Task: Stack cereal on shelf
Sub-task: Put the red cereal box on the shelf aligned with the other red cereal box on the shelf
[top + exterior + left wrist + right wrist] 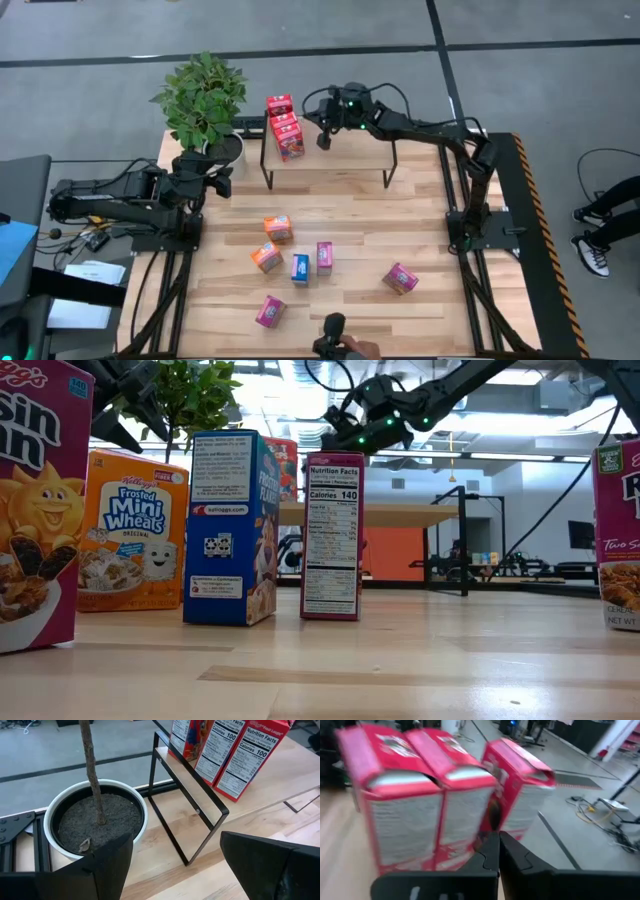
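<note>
High view: three red boxes (284, 128) stood on the shelf (340, 160) at 12 o'clock; six boxes (300, 268) lay scattered on the worktop (420, 210) toward 6 o'clock. Right gripper (324, 140), fingers clenched and empty, hovered beside the row. Left gripper (222, 180) waited by the plant pot (228, 148), fingers released.

Right wrist view: fingers sat very near the boxes. Risk: a sideways move could topple the row.
</note>
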Motion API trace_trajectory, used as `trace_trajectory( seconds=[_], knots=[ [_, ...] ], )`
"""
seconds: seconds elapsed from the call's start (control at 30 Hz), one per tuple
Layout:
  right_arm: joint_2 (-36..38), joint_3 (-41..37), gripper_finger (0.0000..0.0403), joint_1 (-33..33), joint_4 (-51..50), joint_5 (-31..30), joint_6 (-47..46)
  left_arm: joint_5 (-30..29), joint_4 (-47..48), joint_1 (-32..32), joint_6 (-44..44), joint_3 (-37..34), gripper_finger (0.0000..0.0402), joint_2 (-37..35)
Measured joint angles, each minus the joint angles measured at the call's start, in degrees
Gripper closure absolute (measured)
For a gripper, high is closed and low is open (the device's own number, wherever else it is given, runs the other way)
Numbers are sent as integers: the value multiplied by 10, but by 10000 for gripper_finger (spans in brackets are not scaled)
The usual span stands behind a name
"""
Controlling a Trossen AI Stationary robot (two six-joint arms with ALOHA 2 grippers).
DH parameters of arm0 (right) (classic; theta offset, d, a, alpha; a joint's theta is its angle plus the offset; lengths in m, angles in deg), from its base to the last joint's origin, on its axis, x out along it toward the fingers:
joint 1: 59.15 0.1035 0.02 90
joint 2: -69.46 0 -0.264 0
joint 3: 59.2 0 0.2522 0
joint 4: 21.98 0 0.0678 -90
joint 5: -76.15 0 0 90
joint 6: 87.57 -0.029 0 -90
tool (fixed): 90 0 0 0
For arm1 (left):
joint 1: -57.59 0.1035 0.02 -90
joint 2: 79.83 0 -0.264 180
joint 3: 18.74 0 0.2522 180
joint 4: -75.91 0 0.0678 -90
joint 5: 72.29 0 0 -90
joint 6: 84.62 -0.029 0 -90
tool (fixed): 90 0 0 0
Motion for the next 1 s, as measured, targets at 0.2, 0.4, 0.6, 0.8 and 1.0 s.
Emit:
trace_trajectory(
  seconds=[0.2,0.4,0.6,0.8,1.0],
  knots=[
    [0,0,369,0,-8,11,-11,-2,0,0,5,0,111,0],
    [-5,1,380,22,-5,23,-10,-2,0,0,4,0,111,0],
    [-7,0,384,38,-28,24,-6,-1,0,0,5,0,111,0],
    [-8,0,366,45,-35,23,-6,1,0,0,6,0,111,0],
    [-4,0,370,47,-64,16,-3,1,0,0,10,0,111,0]
  ],
)
